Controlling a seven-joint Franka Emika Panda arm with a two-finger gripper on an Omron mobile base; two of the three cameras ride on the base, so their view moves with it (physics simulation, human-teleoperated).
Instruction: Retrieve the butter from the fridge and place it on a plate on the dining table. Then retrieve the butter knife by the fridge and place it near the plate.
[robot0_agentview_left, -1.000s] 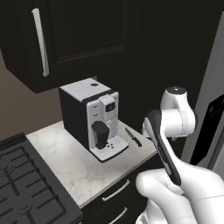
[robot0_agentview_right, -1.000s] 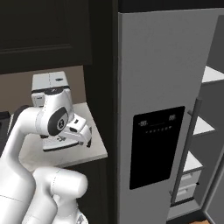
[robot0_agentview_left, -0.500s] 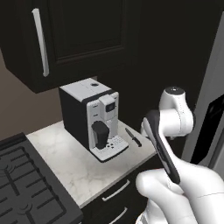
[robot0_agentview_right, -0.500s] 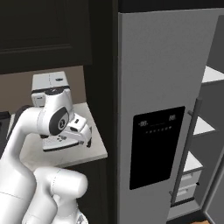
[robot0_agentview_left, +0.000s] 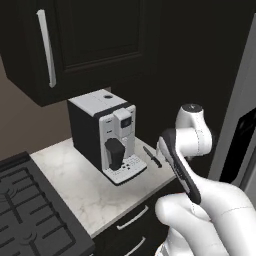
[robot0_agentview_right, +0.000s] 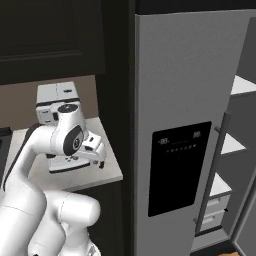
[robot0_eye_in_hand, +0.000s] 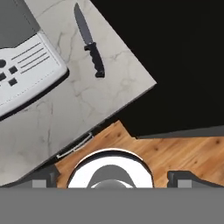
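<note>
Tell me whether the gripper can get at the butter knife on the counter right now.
Probably yes: the butter knife lies flat on bare marble counter beside the coffee machine, nothing on top, and the open gripper hangs above it.

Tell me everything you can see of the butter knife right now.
The butter knife is slim and all dark, with a smooth pointed blade and a ribbed black handle. It lies flat on the marble counter, near the counter's edge, beside the coffee machine but apart from it. Nothing touches it except the counter.
</note>
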